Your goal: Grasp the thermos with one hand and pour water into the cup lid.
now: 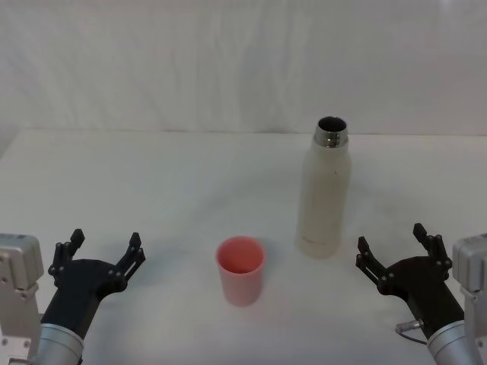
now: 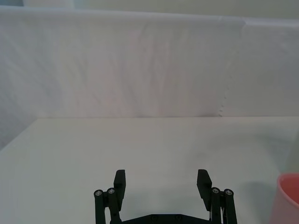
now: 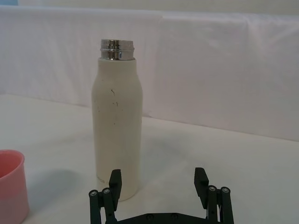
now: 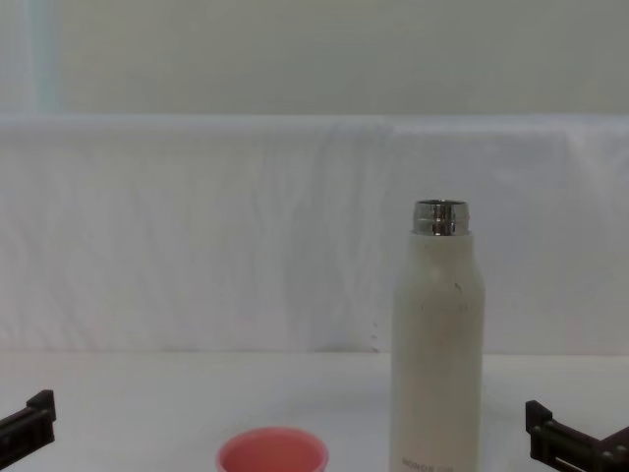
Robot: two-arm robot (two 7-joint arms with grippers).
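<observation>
The uncapped thermos (image 1: 326, 190) is seen upright right of centre on the desk (image 1: 152, 182), the cup lid (image 1: 241, 270) lower centre. The right hand (image 1: 396, 247), fingers apart, waits lower right, the left hand (image 1: 103, 251) spread lower left. An off-centre grasp could topple the tall bottle.

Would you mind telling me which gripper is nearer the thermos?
Right. The right gripper sits open just beside the thermos; the left gripper is open beyond the cup lid.
</observation>
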